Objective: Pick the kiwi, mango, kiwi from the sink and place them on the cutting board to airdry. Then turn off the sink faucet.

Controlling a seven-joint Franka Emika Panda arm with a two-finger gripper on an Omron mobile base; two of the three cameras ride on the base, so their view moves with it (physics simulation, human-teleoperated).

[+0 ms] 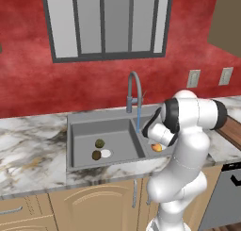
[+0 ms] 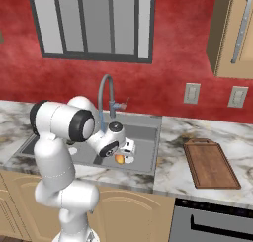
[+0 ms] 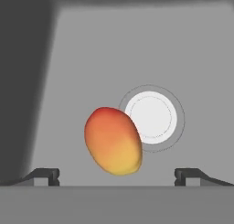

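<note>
The mango (image 3: 113,141) lies on the floor of the sink's right basin, touching the white drain (image 3: 151,117). My gripper (image 3: 117,175) hovers right above it, open, its fingertips (image 3: 45,175) standing wide on either side with nothing between them. From the base the mango (image 1: 156,147) (image 2: 119,159) shows just under my hand. Two kiwis lie in the left basin of the sink (image 1: 70,119): an olive-green kiwi (image 1: 100,143) and a brown kiwi (image 1: 96,155) beside that basin's drain. The faucet (image 1: 134,91) (image 2: 105,95) runs a thin blue stream. The cutting board (image 2: 211,163) lies bare on the counter to the right.
Marble counter (image 1: 28,140) flanks the sink on both sides. A window and red wall stand behind the faucet, with two outlets (image 2: 191,93) above the board. A dark appliance front (image 2: 212,221) sits below the board. My own arm blocks much of the right basin.
</note>
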